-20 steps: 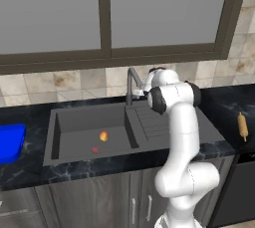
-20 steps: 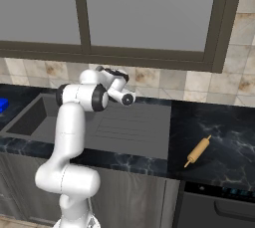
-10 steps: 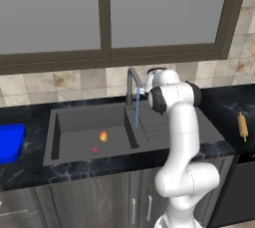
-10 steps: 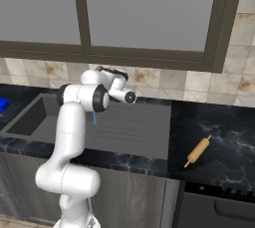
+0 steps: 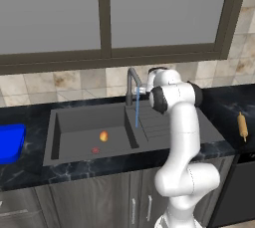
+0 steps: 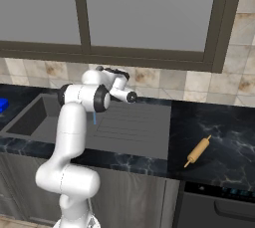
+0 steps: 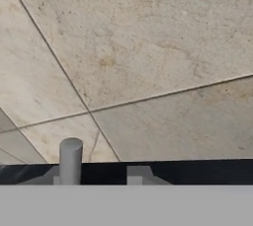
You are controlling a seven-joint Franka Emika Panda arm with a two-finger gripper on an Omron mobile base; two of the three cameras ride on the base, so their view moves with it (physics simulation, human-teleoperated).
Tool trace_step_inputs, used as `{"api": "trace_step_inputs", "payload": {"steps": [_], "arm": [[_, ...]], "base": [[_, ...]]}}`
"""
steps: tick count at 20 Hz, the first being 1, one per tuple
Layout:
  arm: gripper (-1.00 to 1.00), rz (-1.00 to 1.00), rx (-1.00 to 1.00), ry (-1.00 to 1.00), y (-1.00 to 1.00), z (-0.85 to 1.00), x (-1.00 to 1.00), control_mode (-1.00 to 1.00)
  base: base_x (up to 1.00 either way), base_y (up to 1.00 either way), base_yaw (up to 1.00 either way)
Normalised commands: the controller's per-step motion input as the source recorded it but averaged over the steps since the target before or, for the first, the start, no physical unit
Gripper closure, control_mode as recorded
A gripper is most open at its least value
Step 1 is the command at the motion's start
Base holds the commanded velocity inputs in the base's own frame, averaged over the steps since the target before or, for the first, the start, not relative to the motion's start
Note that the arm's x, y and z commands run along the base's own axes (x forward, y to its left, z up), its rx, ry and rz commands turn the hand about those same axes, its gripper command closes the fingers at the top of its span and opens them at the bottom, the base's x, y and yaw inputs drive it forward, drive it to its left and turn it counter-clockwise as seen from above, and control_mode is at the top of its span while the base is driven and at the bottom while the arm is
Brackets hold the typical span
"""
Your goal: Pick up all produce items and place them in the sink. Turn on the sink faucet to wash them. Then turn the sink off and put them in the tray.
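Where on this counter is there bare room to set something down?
The ribbed drainboard lies bare between the sink and the rolling pin. Dark counter between the blue tray and the basin is bare too. Around the faucet it is crowded by the arm.

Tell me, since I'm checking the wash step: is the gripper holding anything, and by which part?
It is holding nothing. The hand is up at the faucet, water is running, and the fruit lies loose in the sink.

Fruit in sink, tray left.
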Motion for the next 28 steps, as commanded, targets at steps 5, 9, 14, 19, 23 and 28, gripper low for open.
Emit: {"api": "trace_step_inputs", "payload": {"steps": [5, 9, 14, 19, 23, 28], "arm": [[1.00, 0.01, 0.00, -0.04, 0.00, 0.00, 0.02, -1.00], [1.00, 0.09, 0.00, -0.09, 0.00, 0.00, 0.10, -1.00], [1.00, 0.18, -0.03, -0.11, 0.01, 0.00, 0.13, -1.00], [1.00, 0.26, -0.05, -0.12, 0.16, 0.05, 0.14, -1.00], [1.00, 0.32, -0.07, -0.14, 0.36, 0.03, 0.17, -1.00], [1.00, 0.31, -0.07, -0.14, 0.45, 0.00, 0.16, -1.00]], "base": [[0.00, 0.00, 0.00], [0.00, 0.00, 0.00], [0.00, 0.00, 0.00], [0.00, 0.00, 0.00], [0.00, 0.00, 0.00], [0.00, 0.00, 0.00]]}}
